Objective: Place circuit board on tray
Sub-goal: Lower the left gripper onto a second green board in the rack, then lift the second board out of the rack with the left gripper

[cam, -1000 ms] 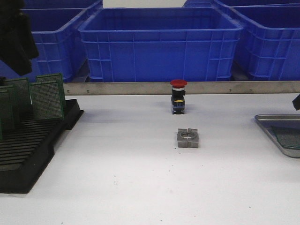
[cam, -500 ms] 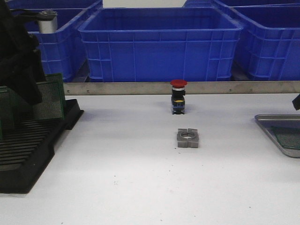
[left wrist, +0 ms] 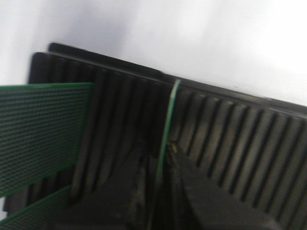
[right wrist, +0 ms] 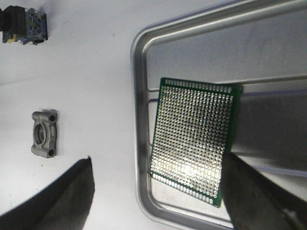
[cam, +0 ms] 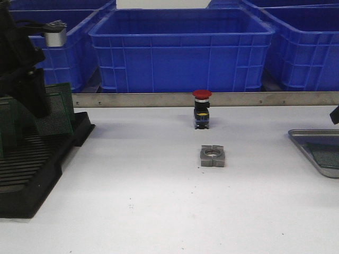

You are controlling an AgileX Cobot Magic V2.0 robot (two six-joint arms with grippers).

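Several green circuit boards [cam: 55, 115] stand upright in the black slotted rack [cam: 32, 169] at the left. My left gripper [cam: 36, 103] is down among them. In the left wrist view its fingers [left wrist: 189, 191] stand close on both sides of one board seen edge-on [left wrist: 168, 124], which still stands in the rack [left wrist: 230, 129]. The silver tray [cam: 312, 132] lies at the right edge with one board [cam: 326, 154] flat in it. My right gripper [right wrist: 158, 211] is open and empty above that board [right wrist: 194, 139] and the tray's rim [right wrist: 139, 96]. Only a bit of the right gripper shows in the front view [cam: 335, 115].
A red push button [cam: 201, 108] and a grey metal block [cam: 212, 156] stand mid-table; both show in the right wrist view, button [right wrist: 24, 24] and block [right wrist: 45, 134]. Big blue bins [cam: 180, 47] stand behind a metal rail [cam: 159, 99].
My left arm has come down from the upper left onto the rack and now covers part of the boards. The right arm, tray and its board have not moved.
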